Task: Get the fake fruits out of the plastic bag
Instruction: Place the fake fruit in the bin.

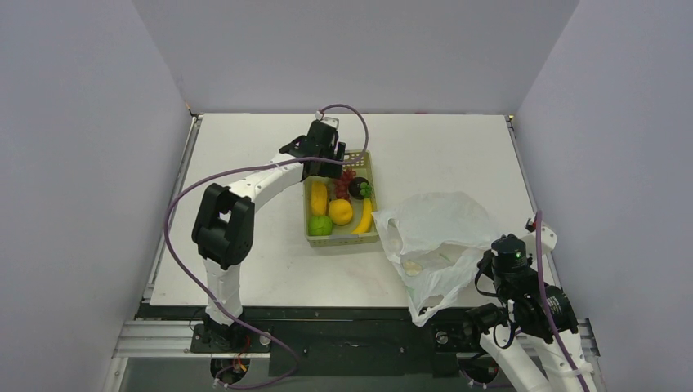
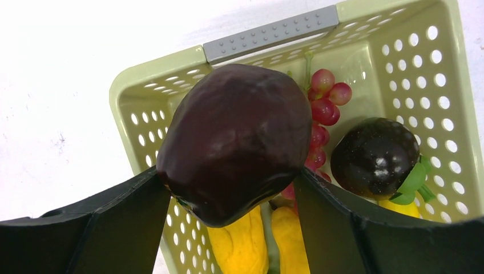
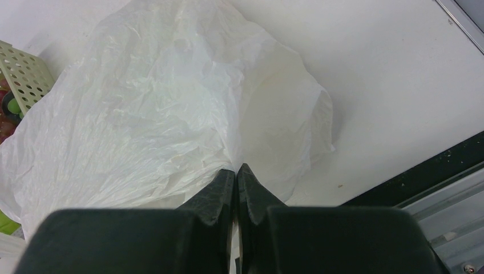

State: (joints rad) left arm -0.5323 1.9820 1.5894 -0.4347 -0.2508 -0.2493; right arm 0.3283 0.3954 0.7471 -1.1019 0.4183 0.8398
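My left gripper (image 1: 325, 162) is opening around a dark maroon round fruit (image 2: 237, 137) above the far end of the yellow-green basket (image 1: 373, 238). In the basket lie a green round fruit (image 1: 319, 225), an orange one (image 1: 341, 211), a banana (image 1: 364, 219), red grapes (image 2: 322, 108) and a dark mangosteen (image 2: 374, 157). The white plastic bag (image 1: 437, 229) lies crumpled right of the basket and hangs over the table's front edge. My right gripper (image 3: 236, 171) is shut on a fold of the bag (image 3: 160, 103). The bag's inside is hidden.
The basket's grey handle (image 2: 268, 33) is at its far end. Grey walls enclose the table on three sides. A dark rail (image 1: 343, 327) runs along the near edge. The basket's corner (image 3: 23, 74) shows left of the bag in the right wrist view.
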